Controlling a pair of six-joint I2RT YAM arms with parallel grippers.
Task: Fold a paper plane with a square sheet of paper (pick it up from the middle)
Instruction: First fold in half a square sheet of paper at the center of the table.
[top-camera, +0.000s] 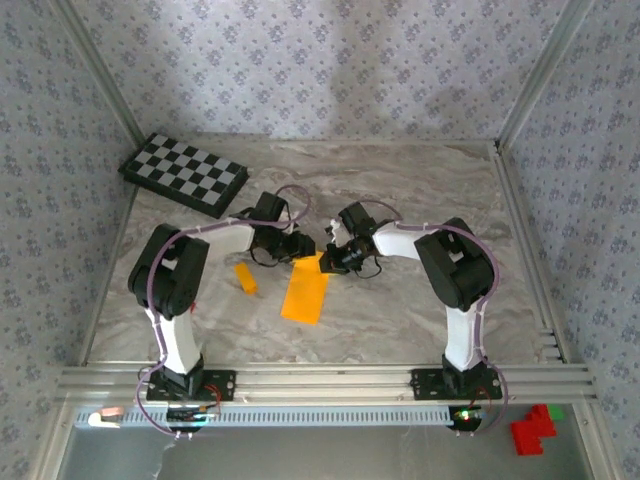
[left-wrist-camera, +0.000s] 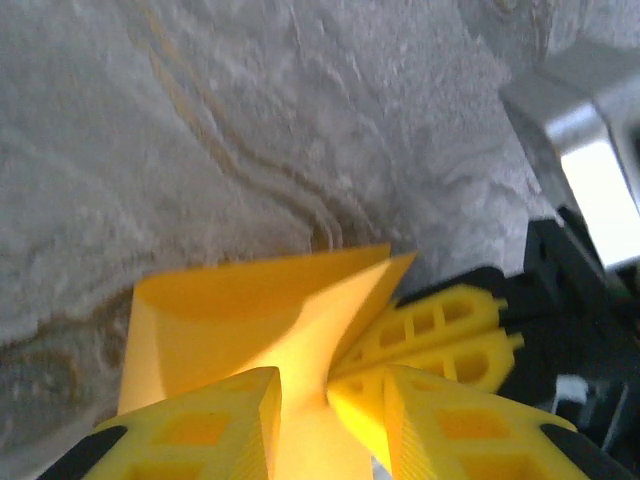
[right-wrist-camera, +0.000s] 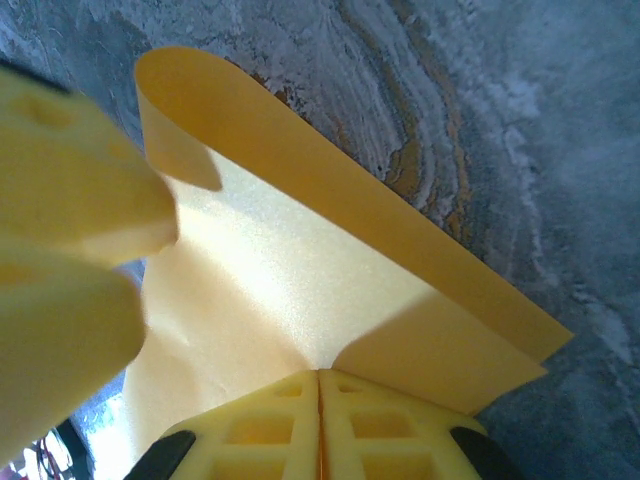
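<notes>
— Paper (top-camera: 305, 292) lay where?
— On the table (top-camera: 420, 180), just right of the block (top-camera: 245, 278), far end lifted between both grippers.
— Jaws?
— Left gripper (left-wrist-camera: 303, 385) stood narrowly apart astride a raised fold, grip unclear. Right gripper (right-wrist-camera: 319, 385) was pinched tight on the sheet's edge.

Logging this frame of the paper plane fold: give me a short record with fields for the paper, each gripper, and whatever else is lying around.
paper: square sheet of paper, creased narrower, far end lifted and curled
right gripper: fingers shut on the sheet's edge
left gripper: fingers on either side of the raised fold; grip unclear
other items: small orange block left of the sheet, apart from it; checkered board at the far left corner
progress: no dart shape yet
</notes>
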